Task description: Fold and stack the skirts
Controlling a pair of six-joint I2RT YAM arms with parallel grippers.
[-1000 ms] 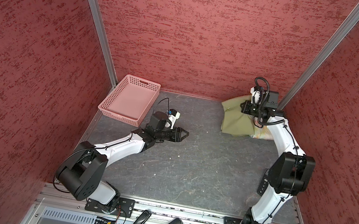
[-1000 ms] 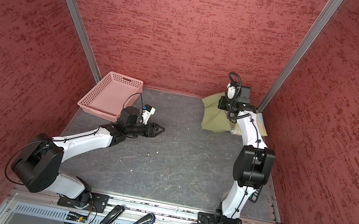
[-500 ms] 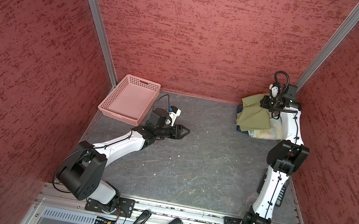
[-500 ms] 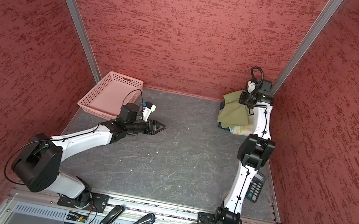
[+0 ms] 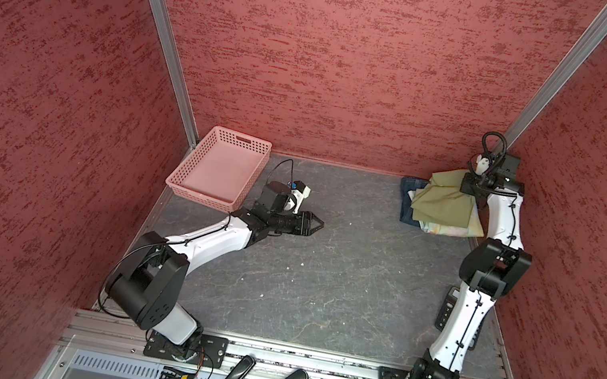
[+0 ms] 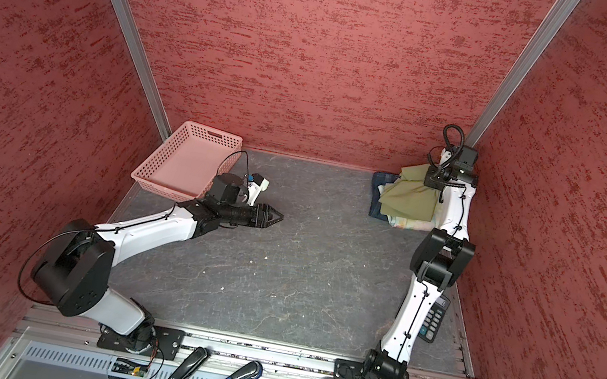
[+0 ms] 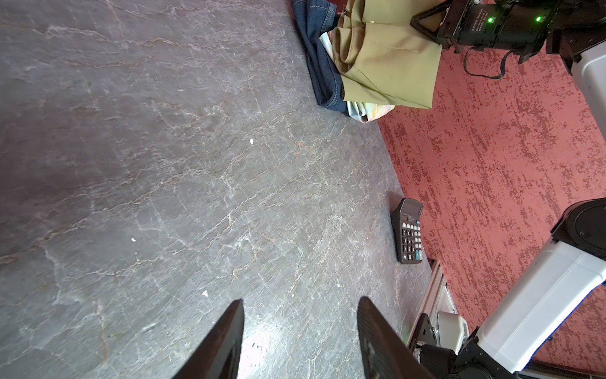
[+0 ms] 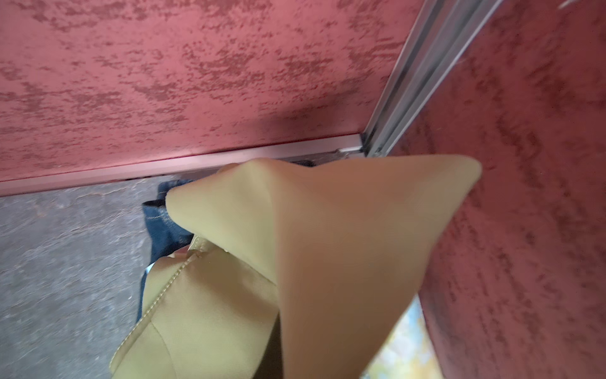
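Noting table [image 5: 318, 286] mostly bare, pink basket [image 5: 221, 167] at 10 o'clock. Bringing olive skirt [image 5: 446, 207] onto the pile at 2 o'clock, having swung it there from nearer centre within the last second. Covering pastel skirt [image 5: 450, 230] and denim skirt [image 5: 407, 200], edges of both peeking out beneath. Pinching a raised olive corner tight in right gripper [image 5: 468, 184]. Keeping left gripper [image 5: 318, 225] half-parted, empty, near 9 o'clock. Judging the stack nearly complete, with lowering, releasing and smoothing remaining.

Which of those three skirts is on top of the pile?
The olive green skirt: it lies over the pastel floral skirt and the dark denim skirt, and the right gripper pinches it.
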